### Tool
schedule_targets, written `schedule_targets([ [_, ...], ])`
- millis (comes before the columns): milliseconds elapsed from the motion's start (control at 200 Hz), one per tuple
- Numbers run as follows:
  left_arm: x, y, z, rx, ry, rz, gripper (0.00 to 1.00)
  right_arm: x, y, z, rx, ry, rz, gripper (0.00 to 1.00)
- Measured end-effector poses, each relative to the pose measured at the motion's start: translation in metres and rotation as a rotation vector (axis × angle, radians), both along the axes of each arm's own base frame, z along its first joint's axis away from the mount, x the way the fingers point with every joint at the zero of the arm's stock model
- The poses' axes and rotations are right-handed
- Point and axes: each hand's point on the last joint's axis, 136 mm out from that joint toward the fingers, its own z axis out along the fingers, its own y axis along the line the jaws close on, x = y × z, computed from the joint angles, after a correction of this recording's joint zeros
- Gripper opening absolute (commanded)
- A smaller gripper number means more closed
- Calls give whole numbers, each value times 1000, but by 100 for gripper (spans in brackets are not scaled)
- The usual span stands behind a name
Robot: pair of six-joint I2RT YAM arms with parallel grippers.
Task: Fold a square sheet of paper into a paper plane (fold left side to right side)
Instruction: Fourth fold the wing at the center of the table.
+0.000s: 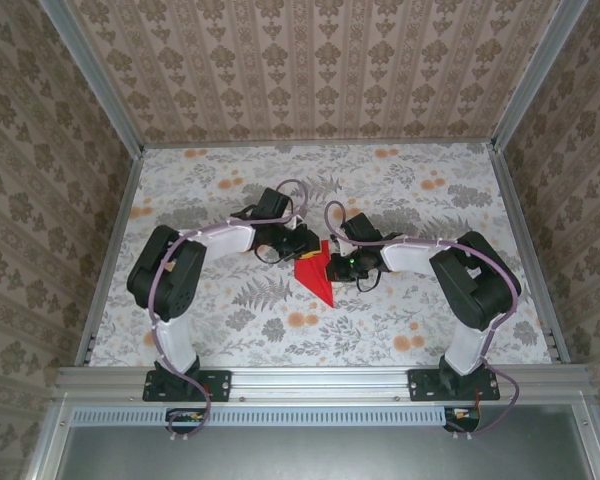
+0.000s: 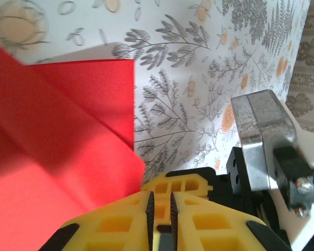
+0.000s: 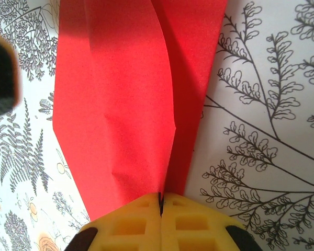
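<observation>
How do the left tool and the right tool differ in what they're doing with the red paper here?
The right tool pinches a raised fold of the red paper, fingers pressed together; the left tool shows no red between its fingers. The left tool sits beside the paper's edge; the right tool sits on the paper. Both have yellow fingers.

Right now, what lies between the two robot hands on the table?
The folded red paper lies between the left gripper and right gripper, clearest in the top view; the right wrist view shows its crease pinched.
</observation>
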Motion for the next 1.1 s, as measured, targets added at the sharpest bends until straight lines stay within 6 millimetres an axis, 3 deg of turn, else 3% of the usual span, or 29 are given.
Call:
schedule_targets([
  [285,-2,-8,-27,18,50,-28,17,0,0,0,-3,1,3,6],
  [865,-5,-3,-48,54,68,-24,16,0,0,0,-13,2,18,6],
  [1100,-6,-2,-50,47,54,-29,16,0,1,1,-19,6,20,14],
])
